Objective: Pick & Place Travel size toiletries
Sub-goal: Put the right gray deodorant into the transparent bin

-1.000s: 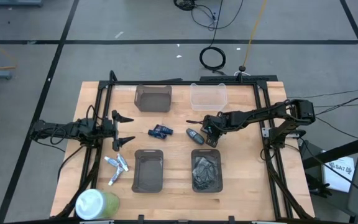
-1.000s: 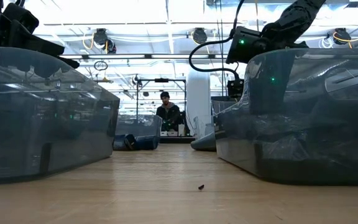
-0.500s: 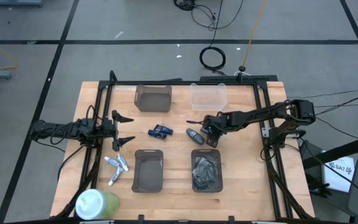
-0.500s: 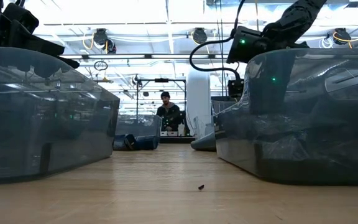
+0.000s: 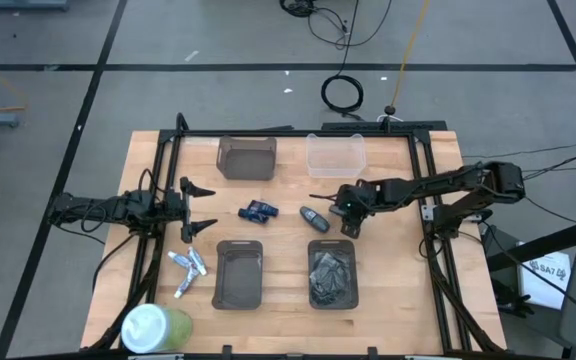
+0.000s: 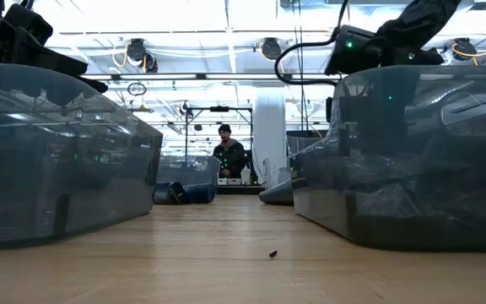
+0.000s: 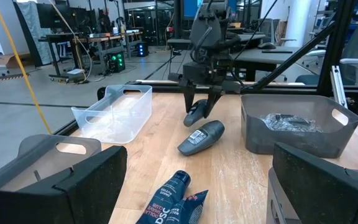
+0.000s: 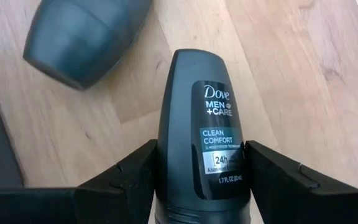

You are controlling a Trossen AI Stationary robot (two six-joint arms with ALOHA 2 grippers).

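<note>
My right gripper point(image 5: 346, 214) hangs over the table's middle, shut on a dark Dove roll-on bottle point(image 8: 202, 124). A second dark bottle point(image 5: 314, 217) lies flat on the wood just to its left. The travel size toiletries, small white-and-silver tubes point(image 5: 188, 266), lie on the wood near the front left, with no gripper on them. Beside a pair of dark blue tubes point(image 5: 258, 210), my left gripper point(image 5: 204, 205) waits open at the left. My right gripper pinches the bottle's two sides point(image 8: 166, 163) between its fingers, at the end with the small print. The fingers slant down from above and from the table's right. The bottle point(image 7: 194, 115) hangs tilted below the fingers, rounded end lowest, clear of the table.
Two dark trays sit near the front, one bare point(image 5: 239, 272) and one holding crumpled packets point(image 5: 332, 275). A dark tray point(image 5: 246, 157) and a clear tray point(image 5: 335, 153) stand at the far side. A green-and-white container point(image 5: 153, 327) is at the front left corner.
My right gripper has risen and drawn slightly toward the table's right edge, still shut on the dark bottle, which is now lifted clear of the wood. The second bottle has stayed where it lay.
</note>
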